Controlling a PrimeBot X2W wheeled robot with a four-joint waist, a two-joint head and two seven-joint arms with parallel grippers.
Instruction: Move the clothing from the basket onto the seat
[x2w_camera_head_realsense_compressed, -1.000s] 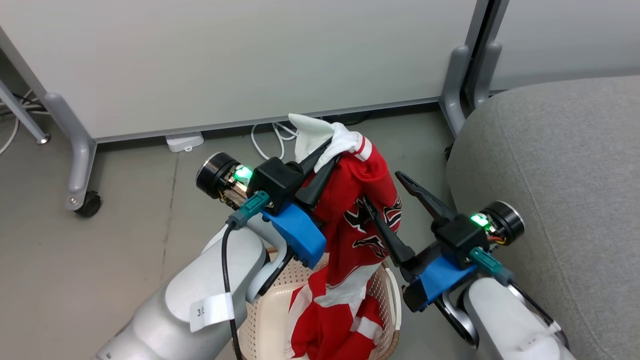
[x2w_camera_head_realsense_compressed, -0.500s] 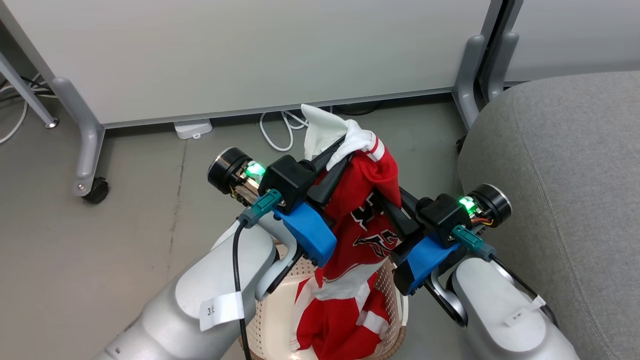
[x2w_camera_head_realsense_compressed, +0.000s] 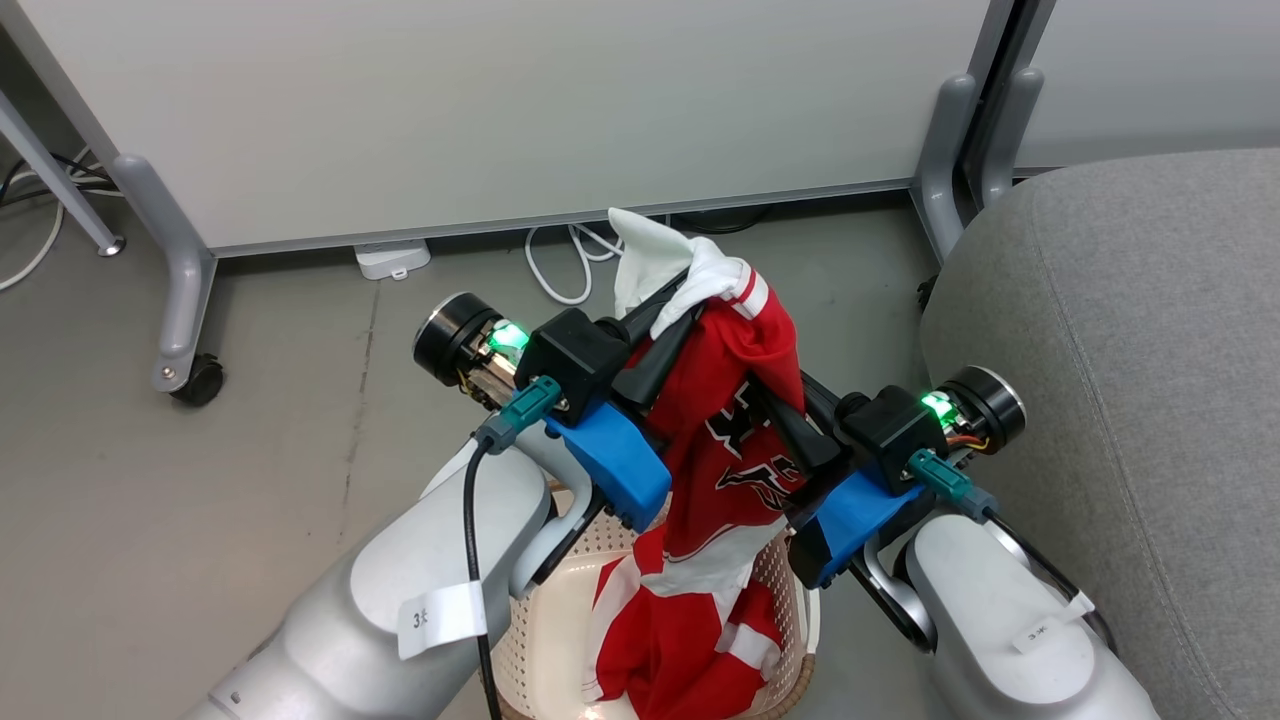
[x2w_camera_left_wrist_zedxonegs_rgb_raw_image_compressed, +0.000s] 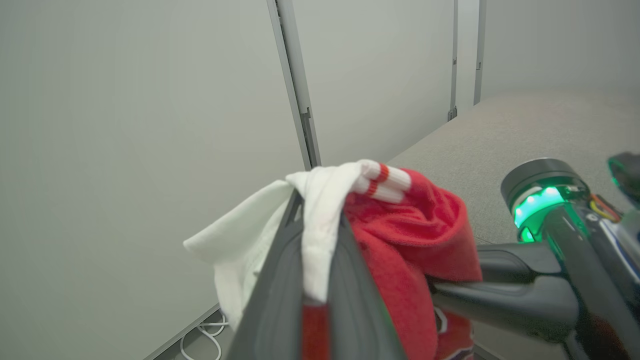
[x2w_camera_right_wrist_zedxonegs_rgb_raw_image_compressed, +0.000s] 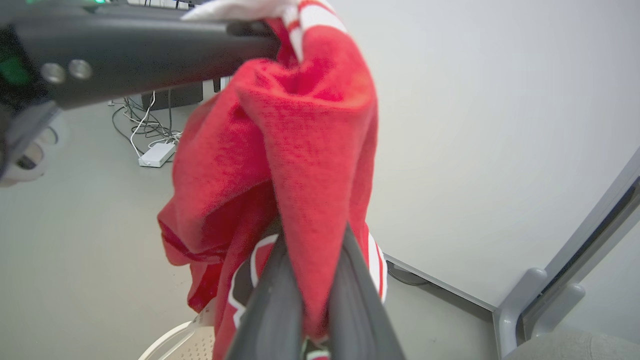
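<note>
1. Left gripper (x2w_camera_head_realsense_compressed: 672, 303): jaws clamped on the clothing (x2w_camera_head_realsense_compressed: 730, 440) at its white top fold. In the left wrist view the white cloth is squeezed between the two fingers (x2w_camera_left_wrist_zedxonegs_rgb_raw_image_compressed: 280, 280).
2. Right gripper (x2w_camera_head_realsense_compressed: 768, 388): jaws closed on a red fold of the same clothing, just beside and below the left grip. The right wrist view shows red cloth nipped between its fingers (x2w_camera_right_wrist_zedxonegs_rgb_raw_image_compressed: 270, 300).
3. Writing: white tag (x2w_camera_head_realsense_compressed: 440, 618) on the left forearm reads "3" plus a mark I cannot read. Second tag (x2w_camera_head_realsense_compressed: 1045, 632), on the right forearm, is too small to read.
4. Clothing: soft red fabric with a white ribbed band bearing red stripes at the top, a black-and-white print midway and white stripes lower down. It is held up over the basket (x2w_camera_head_realsense_compressed: 555, 630), and its lower end hangs inside, toward the right wall. One piece or two: cannot tell.
5. Basket: cream, perforated, brown rim. It stands on the floor (x2w_camera_head_realsense_compressed: 250, 470), near the seat's left edge.
6. Seat (x2w_camera_head_realsense_compressed: 1150, 350): grey fabric with a stitched seam, apart from the clothing.
7. Behind: pale panel (x2w_camera_head_realsense_compressed: 500, 120) on grey feet, one with a caster (x2w_camera_head_realsense_compressed: 195, 385). A white cable (x2w_camera_head_realsense_compressed: 550, 270) and a white box (x2w_camera_head_realsense_compressed: 392, 260) lie on the floor at the panel's bottom edge.
</note>
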